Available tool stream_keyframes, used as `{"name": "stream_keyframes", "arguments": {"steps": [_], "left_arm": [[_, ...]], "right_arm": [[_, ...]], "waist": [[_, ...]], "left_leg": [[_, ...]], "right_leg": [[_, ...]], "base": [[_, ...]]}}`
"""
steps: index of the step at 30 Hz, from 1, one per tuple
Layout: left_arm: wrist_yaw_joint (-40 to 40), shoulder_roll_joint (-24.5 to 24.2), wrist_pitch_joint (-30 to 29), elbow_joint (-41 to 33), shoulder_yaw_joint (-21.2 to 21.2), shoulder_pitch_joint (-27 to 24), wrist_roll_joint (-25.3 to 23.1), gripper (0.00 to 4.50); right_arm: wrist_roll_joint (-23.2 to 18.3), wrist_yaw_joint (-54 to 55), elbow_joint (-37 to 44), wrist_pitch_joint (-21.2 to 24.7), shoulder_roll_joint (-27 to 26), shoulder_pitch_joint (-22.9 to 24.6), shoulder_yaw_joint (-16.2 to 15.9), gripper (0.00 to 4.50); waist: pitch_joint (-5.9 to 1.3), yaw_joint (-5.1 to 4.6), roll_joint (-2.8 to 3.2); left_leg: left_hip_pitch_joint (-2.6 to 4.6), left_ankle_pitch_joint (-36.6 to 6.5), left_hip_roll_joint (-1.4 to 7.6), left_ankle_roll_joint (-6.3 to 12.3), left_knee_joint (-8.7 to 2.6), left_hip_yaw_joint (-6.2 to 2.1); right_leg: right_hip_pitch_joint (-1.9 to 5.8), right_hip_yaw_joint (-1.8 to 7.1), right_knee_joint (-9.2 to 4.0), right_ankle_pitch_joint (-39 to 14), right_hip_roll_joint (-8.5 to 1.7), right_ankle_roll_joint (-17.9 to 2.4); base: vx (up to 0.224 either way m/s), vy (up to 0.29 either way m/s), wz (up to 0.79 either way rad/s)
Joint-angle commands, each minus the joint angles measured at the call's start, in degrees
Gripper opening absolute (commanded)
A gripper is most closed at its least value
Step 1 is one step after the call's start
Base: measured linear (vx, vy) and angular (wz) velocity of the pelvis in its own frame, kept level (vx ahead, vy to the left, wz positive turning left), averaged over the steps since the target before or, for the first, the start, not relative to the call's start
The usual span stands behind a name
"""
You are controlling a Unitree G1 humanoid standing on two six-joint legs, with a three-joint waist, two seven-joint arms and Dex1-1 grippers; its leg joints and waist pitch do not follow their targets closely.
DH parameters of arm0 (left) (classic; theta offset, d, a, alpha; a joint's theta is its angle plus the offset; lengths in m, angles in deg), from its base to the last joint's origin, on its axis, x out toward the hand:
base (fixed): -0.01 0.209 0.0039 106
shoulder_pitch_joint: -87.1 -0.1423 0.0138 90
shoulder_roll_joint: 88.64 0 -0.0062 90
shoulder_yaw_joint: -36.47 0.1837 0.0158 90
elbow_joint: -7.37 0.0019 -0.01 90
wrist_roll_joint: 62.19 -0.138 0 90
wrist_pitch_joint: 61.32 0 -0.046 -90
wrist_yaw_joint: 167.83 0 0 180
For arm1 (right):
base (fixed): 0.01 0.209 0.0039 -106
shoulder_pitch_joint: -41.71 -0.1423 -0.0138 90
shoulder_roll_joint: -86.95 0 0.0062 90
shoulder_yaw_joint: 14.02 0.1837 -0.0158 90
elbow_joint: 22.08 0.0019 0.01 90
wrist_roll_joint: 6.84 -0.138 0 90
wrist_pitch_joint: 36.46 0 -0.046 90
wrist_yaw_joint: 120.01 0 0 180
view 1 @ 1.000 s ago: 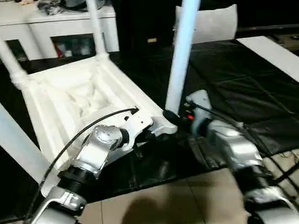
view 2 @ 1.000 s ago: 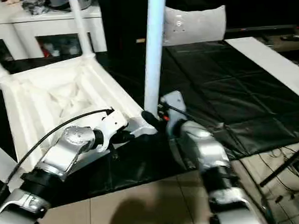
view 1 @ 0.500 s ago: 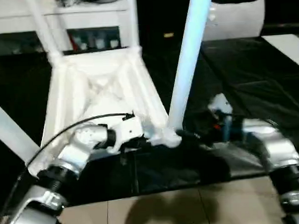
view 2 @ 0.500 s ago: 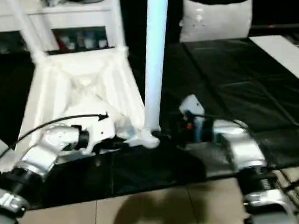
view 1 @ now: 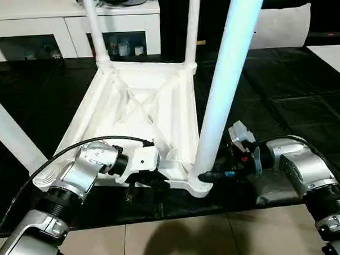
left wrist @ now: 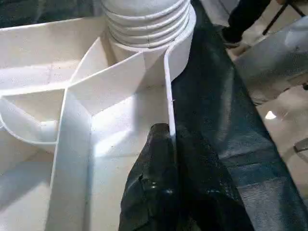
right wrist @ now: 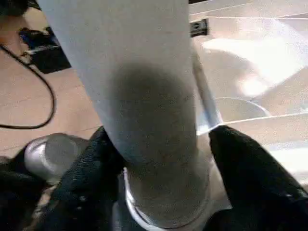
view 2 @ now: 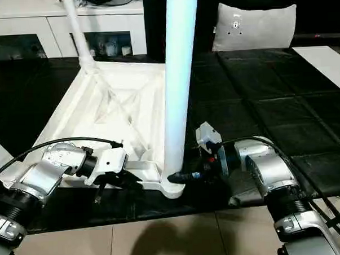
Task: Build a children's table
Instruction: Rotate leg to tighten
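The white tabletop [view 1: 141, 106] lies upside down on the black mat, ribbed underside up. A long white leg [view 1: 225, 91] stands upright in its near right corner socket [view 1: 198, 185]. Two more legs [view 1: 95, 29] [view 1: 191, 25] rise from the far corners, and another leg [view 1: 9, 134] slants up at the left. My left gripper [view 1: 148, 182] is shut on the tabletop's thin near rim [left wrist: 168, 82], beside the socket. My right gripper [view 1: 209, 175] is shut on the leg's base [right wrist: 139, 86], one finger [right wrist: 86, 178] on each side of it.
A white cabinet with glass doors [view 1: 69, 24] stands behind the tabletop. A pale cushion [view 1: 278, 27] sits at the back right and a white board [view 1: 333, 52] lies at the far right. Tiled floor [view 1: 192, 239] begins at the mat's near edge. A person's foot [left wrist: 236, 29] shows beyond the mat.
The whole picture has swung and tilted, so the camera has moved. Both grippers stay at the near right corner; the right one sits at the leg's base.
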Motion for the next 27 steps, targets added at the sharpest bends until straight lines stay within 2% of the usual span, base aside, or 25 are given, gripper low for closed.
{"name": "stream_keyframes", "arguments": {"steps": [1,5,7,9,11,13,14,15,16,17,19,20,21,22,23,26,27], "left_arm": [[3.09,0.95,1.97,-0.97,2.27,1.05,0.38,0.0],[3.1,1.03,1.04,-1.2,1.78,0.55,1.06,0.0],[1.34,1.4,-2.27,-2.56,0.72,-0.4,1.57,0.0],[0.0,1.67,-3.56,-3.1,0.24,-0.73,1.44,0.0],[-4.45,3.12,-7.38,-3.59,-1.16,-0.75,0.98,0.0],[-11.16,6.01,-11.42,-4.03,-3.36,-0.33,0.87,0.0],[-12.77,6.81,-13.01,-4.37,-3.86,-0.24,0.92,0.0],[-14.49,7.56,-14.73,-4.76,-4.26,-0.14,0.85,0.0],[-14.49,7.56,-14.73,-4.76,-4.26,-0.14,0.85,0.0],[-17.69,9.05,-17.97,-5.6,-4.86,0.02,0.46,0.0],[-21.95,11.16,-21.7,-6.67,-5.59,0.27,-0.39,0.0],[-24.01,12.19,-23.26,-7.12,-5.92,0.42,-0.88,0.0],[-27.57,13.94,-25.56,-6.96,-6.66,1.08,-1.62,0.0],[-28.66,14.46,-26.07,-6.75,-6.88,1.36,-1.85,0.0],[-28.66,14.46,-26.07,-6.75,-6.88,1.36,-1.85,0.0],[-35.92,17.42,-28.2,-4.73,-8.03,3.38,-4.28,0.0],[-37.05,17.7,-28.38,-4.69,-7.86,3.63,-4.85,0.0]], "right_arm": [[-0.91,-0.29,0.05,0.75,-0.13,-1.02,0.05,2.78],[-1.55,-1.21,0.81,2.42,-0.24,-0.15,-0.03,2.34],[-3.63,1.21,3.55,5.61,-1.26,1.39,1.16,2.23],[-4.14,2.56,4.8,6.59,-1.68,2.06,1.52,2.13],[-2.47,7.03,5.61,6.86,-2.89,2.89,1.55,2.12],[0.91,17.84,3.71,6.01,-6.69,2.41,2.9,2.09],[1.71,21.12,2.99,6.05,-7.93,2.1,3.44,2.09],[2.47,24.27,2.29,6.25,-9.15,1.75,3.94,2.07],[2.47,24.27,2.29,6.25,-9.15,1.75,3.94,2.07],[4.01,29.64,1.44,6.83,-11.07,1.15,4.38,2.04],[5.22,37.81,0.5,7.82,-14.09,0.13,5.71,2.01],[5.66,42.15,-0.04,8.29,-15.72,-0.45,6.57,2.0],[6.35,47.8,-0.68,8.75,-18.2,-1.3,7.79,2.0],[6.64,49.45,-0.93,8.71,-18.88,-1.57,8.1,2.0],[6.64,49.45,-0.93,8.71,-18.88,-1.57,8.1,2.0],[7.56,54.04,-2.24,6.51,-22.01,-2.34,9.11,2.0],[7.06,53.53,-2.26,5.86,-22.27,-2.23,9.36,2.54]], "waist": [[-3.98,-0.33,-0.52],[-4.12,-0.27,-0.59],[-4.07,-0.22,-0.61],[-4.06,-0.2,-0.63],[-3.8,-0.37,-0.57],[-3.46,-0.69,-0.53],[-3.41,-0.98,-0.58],[-3.25,-1.55,-0.73],[-3.32,-2.29,-0.72],[-3.4,-2.64,-0.44],[-3.5,-4.31,-0.51],[-3.4,-4.75,-0.57],[-3.5,-5.12,-0.81],[-3.38,-5.45,-0.65],[-3.43,-5.53,-0.56],[-3.67,-5.65,-0.49],[-3.87,-5.48,-0.46]], "left_leg": [[0.05,-9.67,1.66,3.51,-3.81,0.15],[0.03,-8.64,1.71,3.75,-3.74,0.18],[-0.02,-8.19,1.67,3.82,-3.75,0.22],[-0.04,-8.15,1.71,3.59,-3.79,0.17],[0.05,-9.46,1.52,2.93,-3.87,0.2],[0.29,-11.65,1.09,1.84,-3.82,0.17],[0.41,-12.01,1.04,1.24,-3.77,0.22],[0.35,-13.4,0.57,0.6,-3.65,-0.05],[-0.17,-13.75,0.38,0.35,-3.74,-0.35],[-0.18,-14.07,0.4,0.48,-3.75,-0.41],[-0.36,-14.44,0.61,0.46,-3.92,-0.66],[-0.42,-14.6,0.39,0.58,-3.82,-0.57],[-0.05,-15.09,0.11,0.94,-3.51,-0.48],[0.05,-15.11,0.01,1.34,-3.4,-0.4],[0.06,-15.15,0.0,1.42,-3.36,-0.48],[0.11,-14.28,0.3,2.47,-3.47,-0.31],[-0.04,-13.1,0.47,2.78,-3.58,-0.34]], "right_leg": [[3.47,3.27,-3.9,-20.54,-3.41,-7.76],[3.45,3.29,-3.57,-18.35,-3.33,-8.5],[3.52,3.33,-3.49,-17.77,-3.29,-8.62],[3.52,3.34,-3.52,-18.15,-3.36,-8.36],[3.34,3.21,-4.02,-21.8,-3.36,-7.24],[2.99,2.98,-5.05,-28.66,-3.38,-4.76],[2.85,2.97,-5.17,-29.94,-3.4,-4.27],[2.93,2.3,-5.78,-34.04,-3.39,-2.65],[3.46,1.83,-6.06,-35.79,-3.42,-0.94],[3.44,1.79,-6.26,-35.74,-3.37,-0.53],[3.4,1.65,-6.02,-32.59,-3.0,-1.48],[3.26,1.59,-6.22,-32.9,-2.85,-1.42],[2.98,1.44,-6.56,-33.97,-2.94,-1.3],[2.74,1.47,-6.7,-34.5,-2.91,-1.4],[2.76,1.38,-6.71,-34.62,-2.92,-1.39],[2.66,1.89,-6.35,-30.89,-2.83,-2.63],[2.89,2.17,-5.87,-28.15,-2.94,-3.66]], "base": [[0.0,0.0,0.0],[0.0,0.0,0.0],[0.0,0.0,0.0],[0.0,0.0,0.0],[0.0,0.0,0.0],[0.0,0.0,0.0],[0.0,0.0,0.0],[0.0,0.0,0.0],[0.0,0.0,0.0],[0.0,0.0,0.0],[0.0,0.0,0.0],[0.0,0.0,0.0],[0.0,0.0,0.0],[0.0,0.0,0.0],[0.0,0.0,0.0],[0.0,0.0,0.0],[0.0,0.0,0.0]]}}
